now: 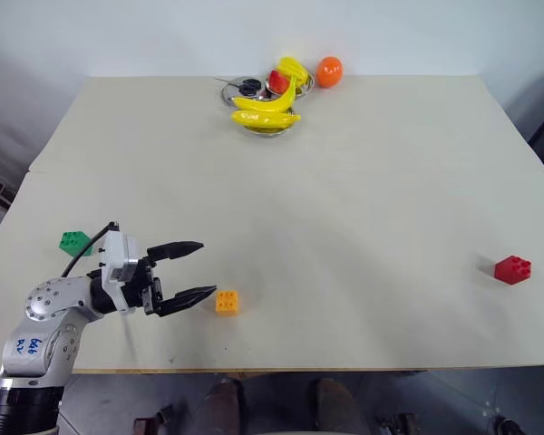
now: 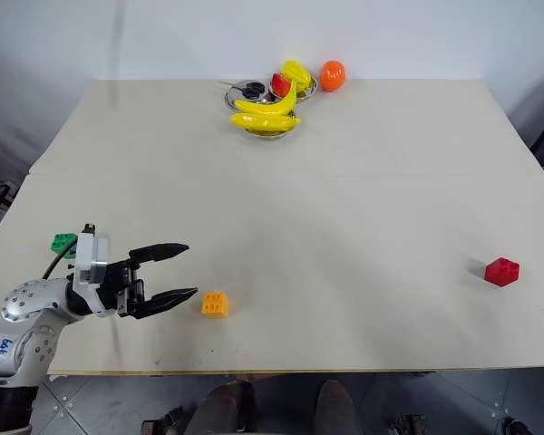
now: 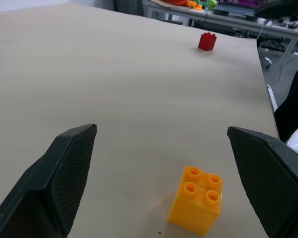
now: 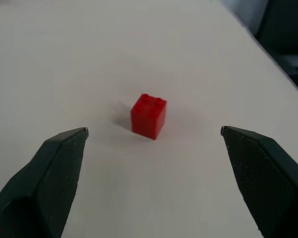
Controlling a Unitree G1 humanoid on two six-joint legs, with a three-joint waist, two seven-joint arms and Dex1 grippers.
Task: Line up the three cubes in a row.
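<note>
Worktop (image 1: 344, 181) surface, pale and broad, carried every item. At its far edge a bowl (image 1: 265, 127) held yellow bananas (image 1: 267, 104), with an orange ball (image 1: 330, 71) just beside it. The left gripper (image 1: 198, 269) hovered level near the front left corner, fingers (image 3: 64, 178) spread wide and empty, pointing toward the orange-yellow cube (image 1: 227, 302), which sat just beyond the fingertips. The right gripper (image 4: 154, 136) likewise had its fingers parted with nothing between them, and faced the red cube (image 1: 512, 269), which stood apart near the right edge. The green cube (image 1: 74, 242) lay behind the left arm near the left edge. The three cubes were well apart, so the row was not yet begun; the step in hand appeared to be the approach to a first cube. The next move probably called for advancing the left fingers around the orange-yellow cube and closing squarely on its sides.
</note>
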